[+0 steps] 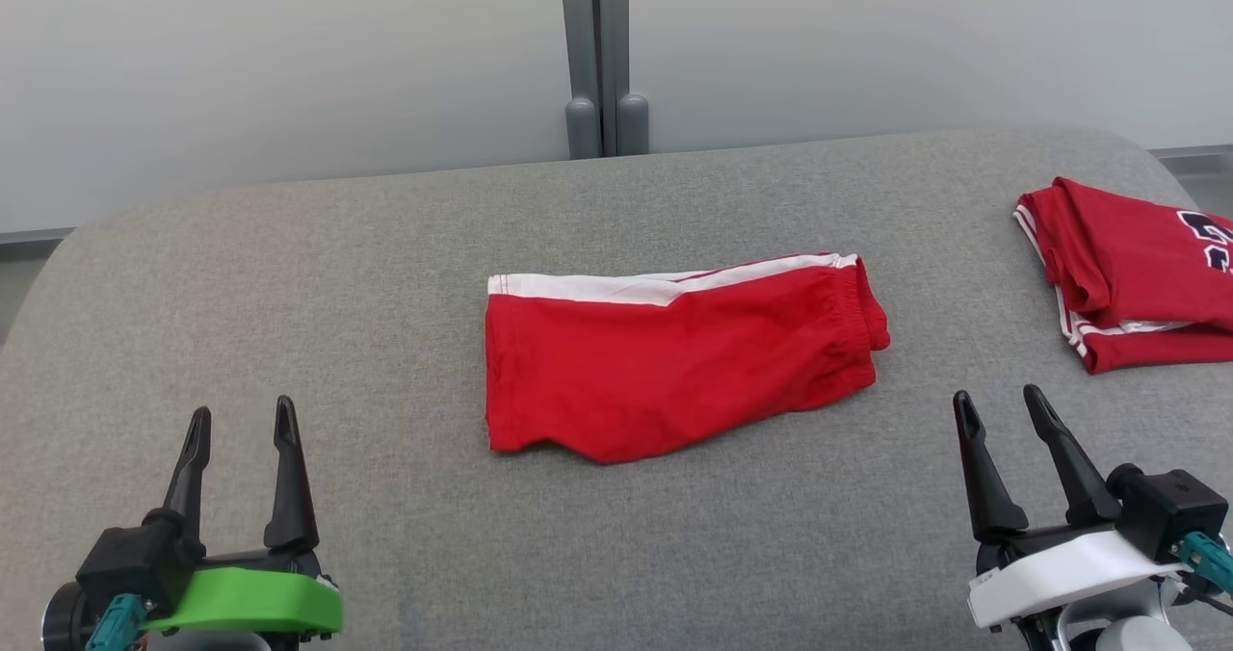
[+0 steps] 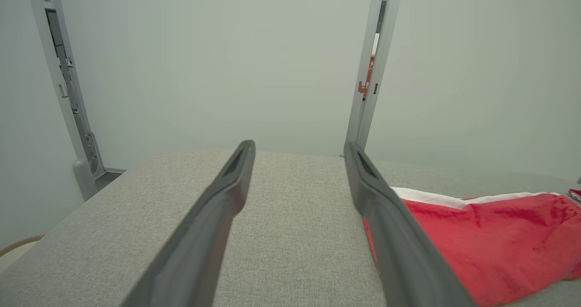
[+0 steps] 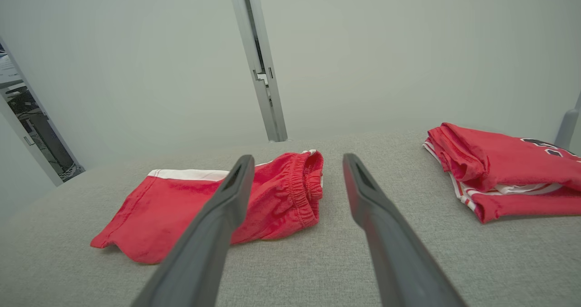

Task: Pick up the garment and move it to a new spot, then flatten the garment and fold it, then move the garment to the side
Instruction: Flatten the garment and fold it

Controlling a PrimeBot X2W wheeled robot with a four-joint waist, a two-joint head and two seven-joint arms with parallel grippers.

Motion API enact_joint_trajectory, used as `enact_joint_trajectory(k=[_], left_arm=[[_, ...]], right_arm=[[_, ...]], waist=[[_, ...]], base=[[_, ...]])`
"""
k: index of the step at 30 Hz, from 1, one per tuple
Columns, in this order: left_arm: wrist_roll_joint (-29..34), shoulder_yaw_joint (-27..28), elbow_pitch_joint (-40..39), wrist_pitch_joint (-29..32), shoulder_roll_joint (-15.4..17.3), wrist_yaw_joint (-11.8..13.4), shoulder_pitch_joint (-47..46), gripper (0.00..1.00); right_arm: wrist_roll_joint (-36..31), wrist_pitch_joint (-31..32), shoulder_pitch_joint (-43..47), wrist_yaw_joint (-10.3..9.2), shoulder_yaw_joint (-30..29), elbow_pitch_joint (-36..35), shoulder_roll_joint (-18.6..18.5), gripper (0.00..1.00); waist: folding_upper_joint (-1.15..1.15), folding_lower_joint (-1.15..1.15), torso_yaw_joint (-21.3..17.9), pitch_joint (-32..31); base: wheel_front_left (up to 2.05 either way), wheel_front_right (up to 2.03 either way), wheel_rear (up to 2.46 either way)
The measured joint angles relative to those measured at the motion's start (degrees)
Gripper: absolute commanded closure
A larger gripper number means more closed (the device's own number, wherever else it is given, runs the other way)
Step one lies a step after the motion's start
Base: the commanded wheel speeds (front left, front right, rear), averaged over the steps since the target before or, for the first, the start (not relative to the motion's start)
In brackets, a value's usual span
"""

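Note:
The garment (image 1: 674, 352) is a pair of red shorts with a white side stripe. It lies folded flat in the middle of the grey padded surface (image 1: 337, 275), waistband towards the right. My left gripper (image 1: 241, 408) hovers open at the near left, well short of the shorts' left edge. My right gripper (image 1: 998, 393) stands open at the near right, a little beyond the waistband. In the left wrist view the shorts (image 2: 490, 248) lie right of the open left gripper (image 2: 299, 144). In the right wrist view the shorts (image 3: 159, 207) lie left of and behind the open right gripper (image 3: 298, 156).
A folded red jersey (image 1: 1137, 275) with white trim and dark lettering lies at the far right edge of the surface, also in the right wrist view (image 3: 504, 170). A grey post (image 1: 595, 54) rises behind the surface against a pale wall. The surface's corners are rounded.

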Motion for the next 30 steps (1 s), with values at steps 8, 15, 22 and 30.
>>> enact_joint_trajectory(k=[8,15,22,30], left_arm=[[3.90,2.05,-0.40,0.00,-1.60,-1.92,2.41,0.00],[6.35,2.32,1.70,0.00,-2.23,-4.24,3.08,0.00],[7.02,2.48,4.04,0.00,-2.45,-5.77,3.02,0.00],[7.66,3.75,4.69,0.00,-3.02,-6.13,2.96,0.00]], right_arm=[[-0.25,0.18,0.47,0.00,-0.10,-0.08,0.04,0.00],[-0.60,0.34,0.64,0.00,-0.18,0.23,-0.21,0.00],[-0.98,0.52,1.10,0.00,-0.64,1.16,-0.46,0.00],[-1.04,0.62,1.24,0.00,-0.47,2.08,-0.58,0.00]], waist=[[0.00,0.00,0.35,-0.42],[0.00,0.00,0.43,-0.76],[0.00,0.00,0.65,-0.96],[0.00,0.00,0.81,-0.99]], base=[[0.00,0.00,0.00],[0.00,0.00,0.00],[0.00,0.00,0.00],[0.00,0.00,0.00]])
